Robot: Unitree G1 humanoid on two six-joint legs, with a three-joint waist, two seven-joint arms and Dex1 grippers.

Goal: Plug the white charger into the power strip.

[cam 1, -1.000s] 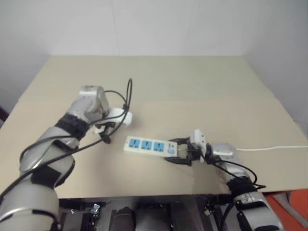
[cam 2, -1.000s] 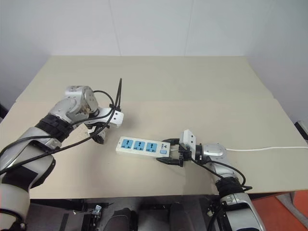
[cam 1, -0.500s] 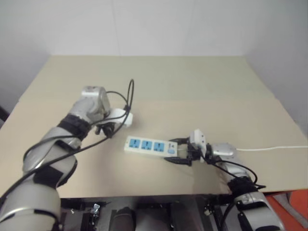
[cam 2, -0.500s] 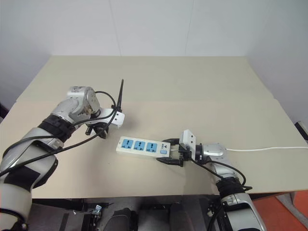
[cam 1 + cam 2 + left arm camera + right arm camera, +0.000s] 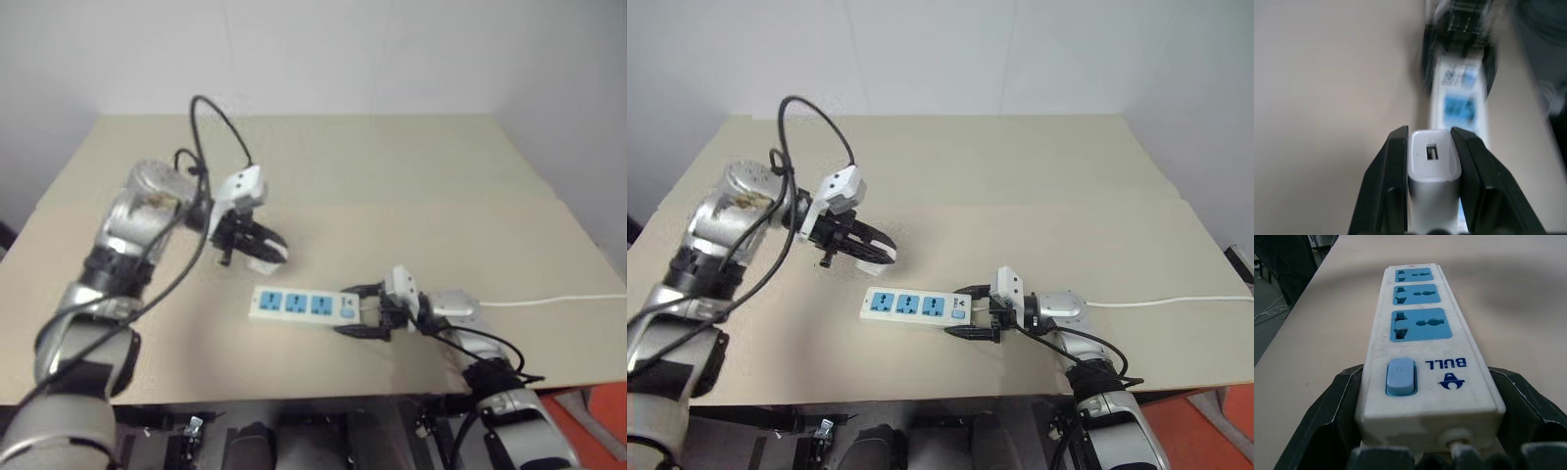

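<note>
The white charger (image 5: 1433,171) is clamped between the fingers of the left end effector (image 5: 263,244), held above the worktop (image 5: 392,186) near the power strip (image 5: 302,305). The strip's switch end is gripped on both sides by the right end effector (image 5: 972,313), flat on the worktop.

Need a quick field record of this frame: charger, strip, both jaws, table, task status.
charger: white charger, clamped between the left gripper's jaws, lifted off the table, its USB port facing the wrist camera
strip: power strip flat on the table, three blue sockets up, all free
right gripper: right gripper, jaws around the strip's switch end
cord: thin white cord running off to the right
table: beige table
status: charger not yet plugged in
</note>
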